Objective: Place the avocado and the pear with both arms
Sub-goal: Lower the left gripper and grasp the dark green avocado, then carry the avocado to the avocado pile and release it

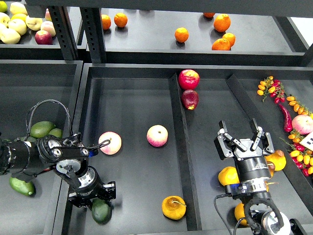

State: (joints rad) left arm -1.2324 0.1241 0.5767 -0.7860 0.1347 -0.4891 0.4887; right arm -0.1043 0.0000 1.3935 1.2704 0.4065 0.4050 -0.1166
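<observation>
Between the two short black fingers of the left gripper [93, 199], low at the left of the middle tray [132, 112], sits the avocado [101, 211]; its dark green body shows below the fingers, which seem to press its upper end, though whether they grip it firmly or only touch it I cannot tell for certain. It lies on or just above the tray floor, near the tray's left wall. To the right, the pear [174, 207] rests free on the same tray floor by the divider, its stem pointing right, with nothing holding it. The right gripper [244, 142] stands over the next tray, fingers spread wide and empty, well apart from the pear.

Further out, two pink-and-yellow fruits [157, 135] lie on the middle tray, two red apples [189, 79] sit by the top of the divider, yellow fruits [228, 176] crowd around the right arm, lighter avocados [42, 129] lie in the left bin, and oranges [181, 35] dot the shelf behind.

As I judge it, both fruits are already in the middle tray, so the pear looks placed, but the avocado is only now being picked up; what is left is to lift the avocado and carry it to the others in the left bin
</observation>
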